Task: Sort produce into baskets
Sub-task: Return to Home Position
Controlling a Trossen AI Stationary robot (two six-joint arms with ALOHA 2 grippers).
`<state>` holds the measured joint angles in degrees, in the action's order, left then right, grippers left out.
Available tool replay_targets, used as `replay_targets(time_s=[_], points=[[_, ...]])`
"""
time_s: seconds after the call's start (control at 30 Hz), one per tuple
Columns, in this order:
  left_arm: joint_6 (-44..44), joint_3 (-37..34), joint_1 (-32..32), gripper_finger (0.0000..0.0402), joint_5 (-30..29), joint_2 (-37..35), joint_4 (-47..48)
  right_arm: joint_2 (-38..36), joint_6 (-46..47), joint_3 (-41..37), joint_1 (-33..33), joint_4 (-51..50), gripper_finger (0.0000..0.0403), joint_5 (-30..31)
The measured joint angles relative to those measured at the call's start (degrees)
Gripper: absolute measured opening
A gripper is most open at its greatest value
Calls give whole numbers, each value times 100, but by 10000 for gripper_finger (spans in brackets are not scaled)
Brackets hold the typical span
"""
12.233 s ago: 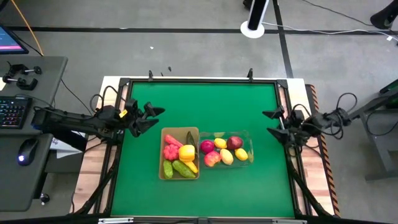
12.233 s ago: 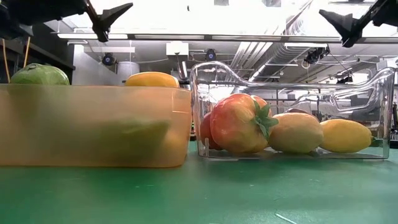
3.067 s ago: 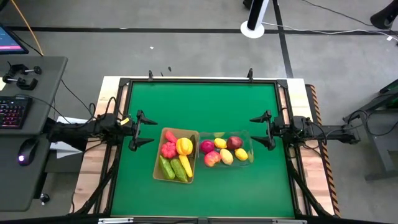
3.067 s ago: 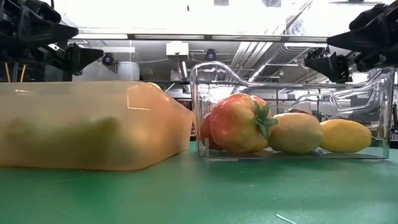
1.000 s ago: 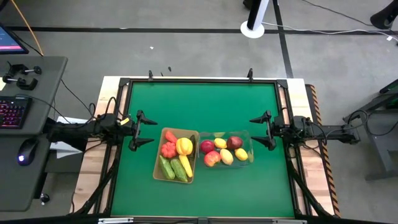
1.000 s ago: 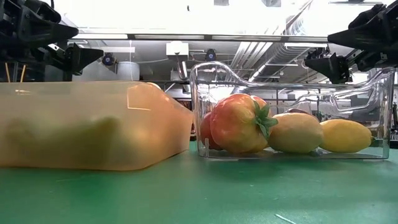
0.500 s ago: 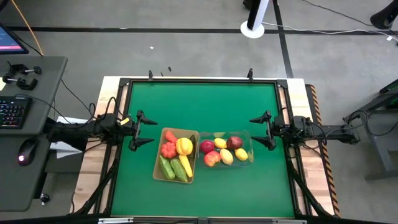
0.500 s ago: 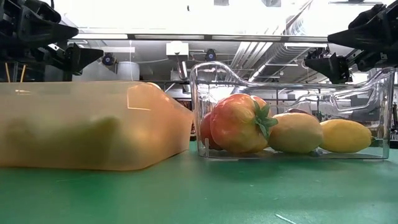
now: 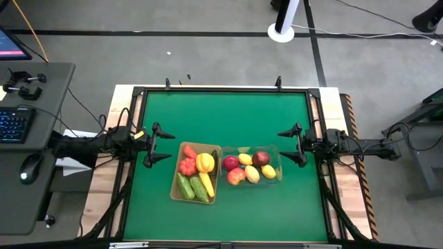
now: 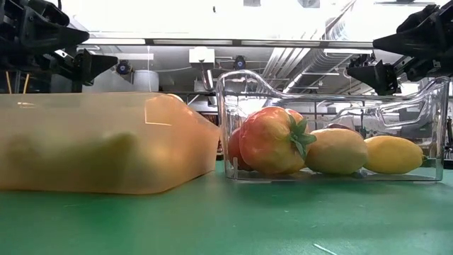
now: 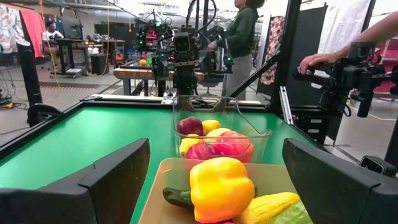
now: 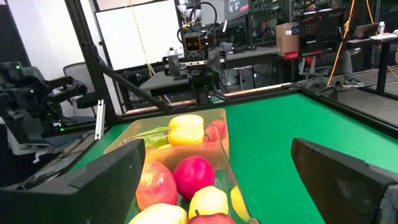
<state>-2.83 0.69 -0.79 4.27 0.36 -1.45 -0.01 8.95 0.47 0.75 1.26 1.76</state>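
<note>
The tan basket (image 9: 194, 181) stands on the green table left of centre and holds a yellow pepper (image 11: 222, 187), green cucumbers (image 9: 194, 186), a red piece (image 9: 187, 164) and a yellow piece. The clear basket (image 9: 251, 164) stands right beside it with red apples (image 12: 194, 175) and yellow lemons (image 10: 393, 154). My left gripper (image 9: 159, 144) hangs open and empty just left of the tan basket. My right gripper (image 9: 289, 144) hangs open and empty just right of the clear basket. Both point at the baskets.
The green mat (image 9: 228, 117) lies bare on the far half and along the near edge. A black frame (image 9: 225, 90) rims the table. People and workbenches show in the room beyond, in the left wrist view (image 11: 239, 31). A desk with keyboard (image 9: 14, 124) stands left.
</note>
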Motion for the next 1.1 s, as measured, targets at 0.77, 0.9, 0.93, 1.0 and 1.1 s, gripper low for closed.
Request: replay_targets(time_s=[0.77,0.9,0.93,1.0,1.1], points=[[0,0,1,356,1,0,0,0,0,0,4,0,397,76],[0,0,2,356,0,0,0,0,0,0,4,0,397,76],[0,0,2,356,0,0,0,0,-2,0,4,4,397,105],[0,0,1,356,1,0,0,0,-4,0,5,25,397,248],[0,0,0,356,2,0,0,0,-28,0,4,58,397,387]])
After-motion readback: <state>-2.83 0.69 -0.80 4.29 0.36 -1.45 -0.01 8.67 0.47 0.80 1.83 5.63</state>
